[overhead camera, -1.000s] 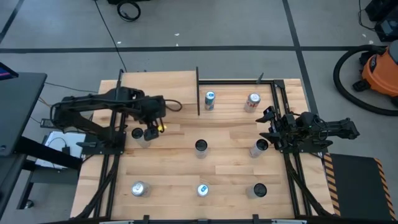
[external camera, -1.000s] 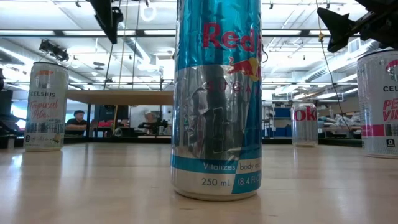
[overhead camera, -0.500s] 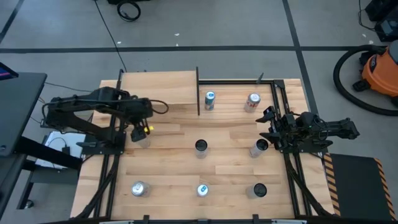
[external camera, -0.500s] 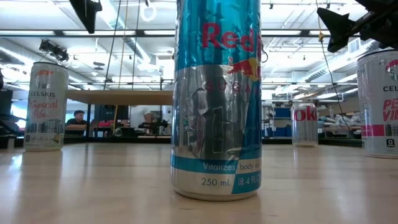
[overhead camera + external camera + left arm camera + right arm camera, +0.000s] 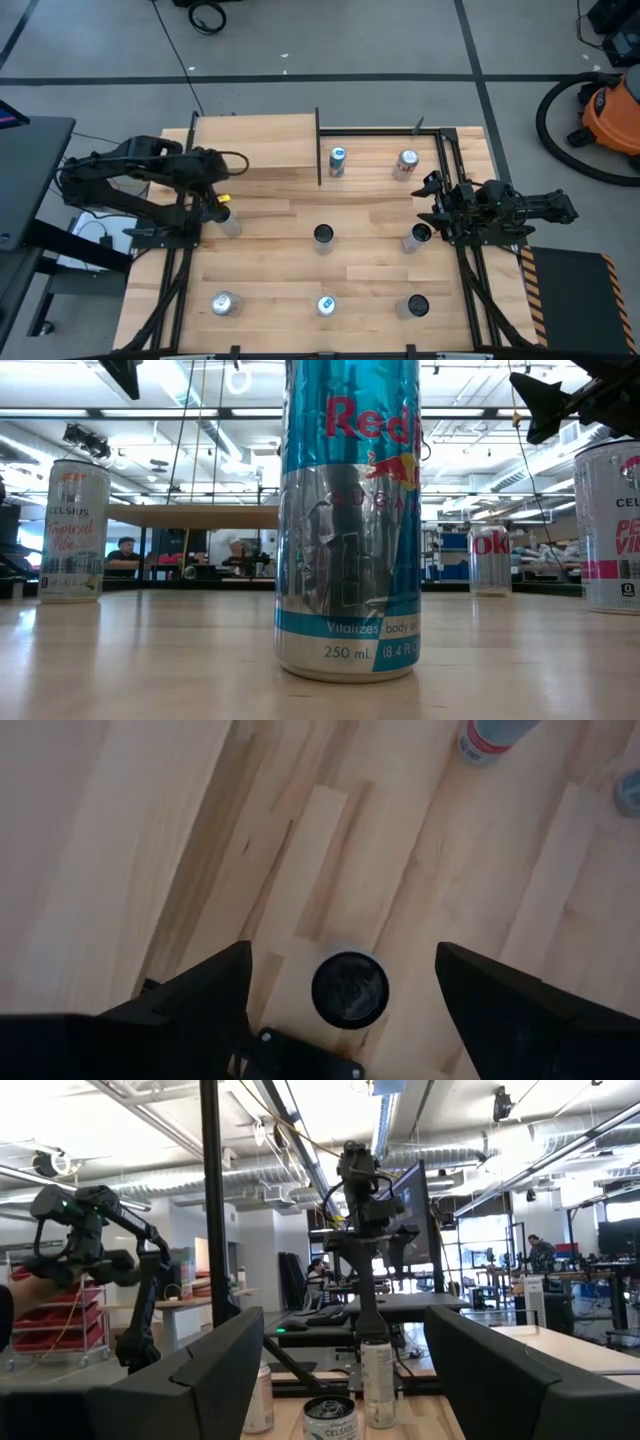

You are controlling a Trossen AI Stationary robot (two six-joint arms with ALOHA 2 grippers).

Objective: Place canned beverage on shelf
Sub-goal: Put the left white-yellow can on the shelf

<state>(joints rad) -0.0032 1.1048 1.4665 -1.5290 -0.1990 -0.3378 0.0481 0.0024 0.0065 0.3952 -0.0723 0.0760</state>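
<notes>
Several beverage cans stand upright on the planked table. One with a dark top stands on its base near the left edge, and in the left wrist view it shows far below. My left gripper hangs open above and just left of it, pointing down, its fingers holding nothing. The shelf, a raised pale panel, is at the far left. My right gripper waits open at the right edge.
A blue can and a red-and-white can stand at the back between black rods. Other cans stand mid-table and along the near edge.
My left gripper has drawn back toward the table's left edge and risen a little, staying open. The cans have not moved.
</notes>
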